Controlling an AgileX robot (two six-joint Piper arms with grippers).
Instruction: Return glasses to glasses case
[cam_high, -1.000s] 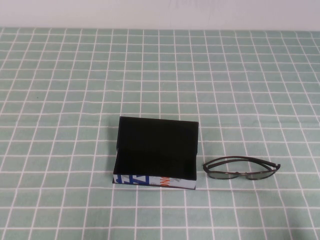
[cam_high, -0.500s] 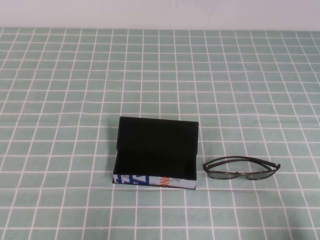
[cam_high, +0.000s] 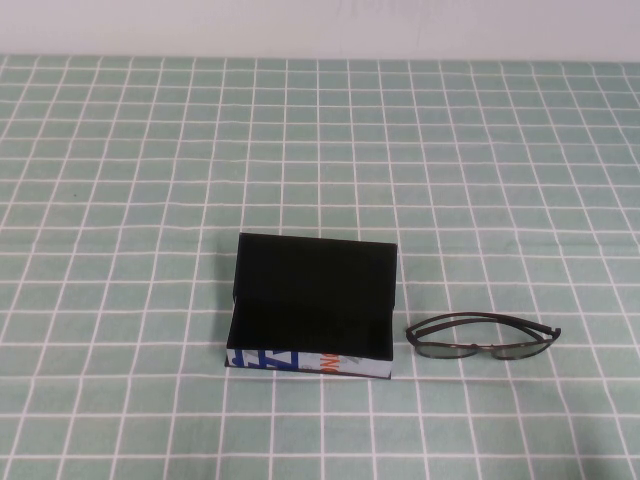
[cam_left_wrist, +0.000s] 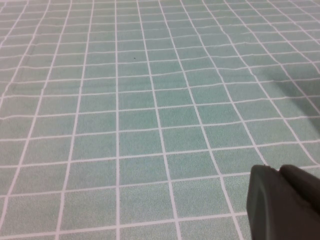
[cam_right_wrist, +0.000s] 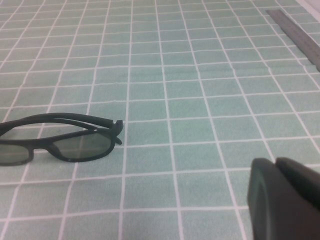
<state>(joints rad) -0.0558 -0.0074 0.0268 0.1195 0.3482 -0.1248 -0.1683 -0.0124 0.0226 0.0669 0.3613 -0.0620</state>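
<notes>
Thin dark-framed glasses with greyish tinted lenses (cam_high: 482, 337) lie folded on the green white-gridded cloth tabletop (cam_high: 150, 180), lenses toward the robot, just beside the right end of the rectangular black glasses case (cam_high: 314, 308), not touching it. Case sits with hinged lid raised at the back, black lining exposed, white printed front edge facing the robot, so the cavity is ready to take the frame from above. Nothing picked yet; task looks unstarted. Right tool (cam_right_wrist: 285, 200) only a dark edge in its wrist view, low over the cloth, glasses (cam_right_wrist: 57, 140) ahead of it and off to one side, near, no contact; spread or pressed together, cannot tell. Left tool (cam_left_wrist: 282, 202) likewise a dark edge over bare cloth, case and glasses not visible ahead of it; state cannot tell, probably parked
</notes>
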